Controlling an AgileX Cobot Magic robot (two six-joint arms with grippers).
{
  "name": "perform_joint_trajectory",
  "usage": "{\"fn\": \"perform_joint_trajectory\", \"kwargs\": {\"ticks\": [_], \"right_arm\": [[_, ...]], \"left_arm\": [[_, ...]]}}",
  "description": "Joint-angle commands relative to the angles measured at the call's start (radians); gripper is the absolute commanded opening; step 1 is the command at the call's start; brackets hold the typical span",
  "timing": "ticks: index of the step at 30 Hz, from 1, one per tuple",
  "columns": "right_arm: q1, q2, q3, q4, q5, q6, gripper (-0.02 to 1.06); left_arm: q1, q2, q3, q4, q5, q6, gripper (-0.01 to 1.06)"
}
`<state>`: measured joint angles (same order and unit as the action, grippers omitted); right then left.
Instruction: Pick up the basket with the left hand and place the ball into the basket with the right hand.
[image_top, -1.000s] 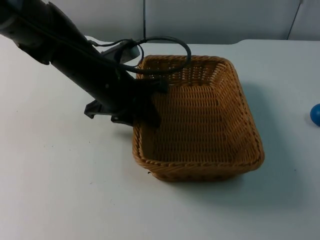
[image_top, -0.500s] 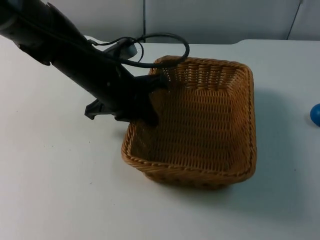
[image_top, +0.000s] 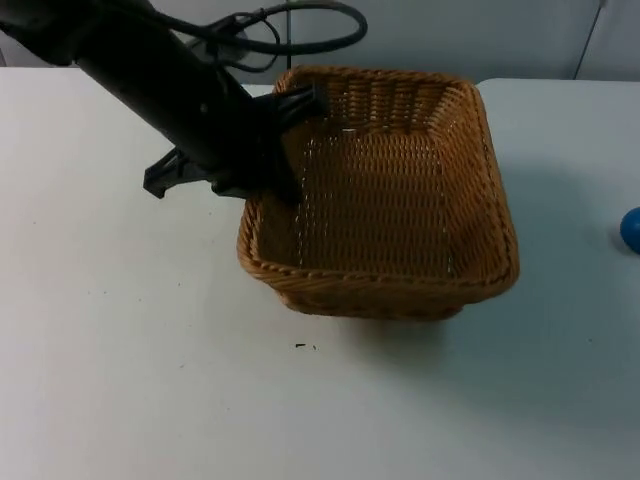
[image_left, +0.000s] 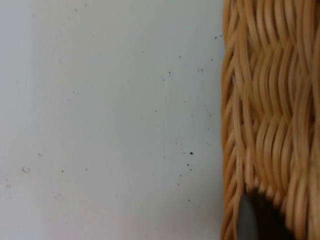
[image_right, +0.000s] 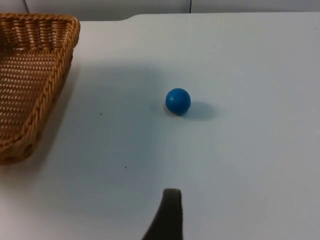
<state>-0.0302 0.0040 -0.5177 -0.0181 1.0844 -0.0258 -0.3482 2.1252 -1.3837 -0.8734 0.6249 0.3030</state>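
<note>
Above the counter (image_top: 120, 380), my left end effector (image_top: 285, 150) pinched the raised basket (image_top: 380, 200); ball (image_right: 178, 101) unpicked; right end effector (image_right: 167, 215) waiting, state indeterminable.

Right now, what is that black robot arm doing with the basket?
The left pincer is clamped on the side rim of the basket and holds it tilted, with a shadow under it on the table. The blue ball sits on the table off to the basket's side, not in it yet. The right pincer waits short of the ball, touching nothing.
</note>
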Motion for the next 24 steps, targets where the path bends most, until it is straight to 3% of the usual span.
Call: {"fn": "perform_joint_trajectory", "kwargs": {"ticks": [1, 10, 24], "right_arm": [[-0.008, -0.004, 0.007, -0.007, -0.008, 0.000, 0.76], [-0.008, -0.004, 0.007, -0.007, -0.008, 0.000, 0.76], [-0.008, -0.004, 0.007, -0.005, -0.008, 0.000, 0.76]], "left_arm": [[-0.002, -0.051, 0.003, 0.001, 0.012, -0.038, 0.01], [0.053, -0.173, 0.132, -0.005, 0.001, -0.072, 0.01], [0.101, -0.318, 0.332, -0.007, -0.010, 0.011, 0.01]]}}
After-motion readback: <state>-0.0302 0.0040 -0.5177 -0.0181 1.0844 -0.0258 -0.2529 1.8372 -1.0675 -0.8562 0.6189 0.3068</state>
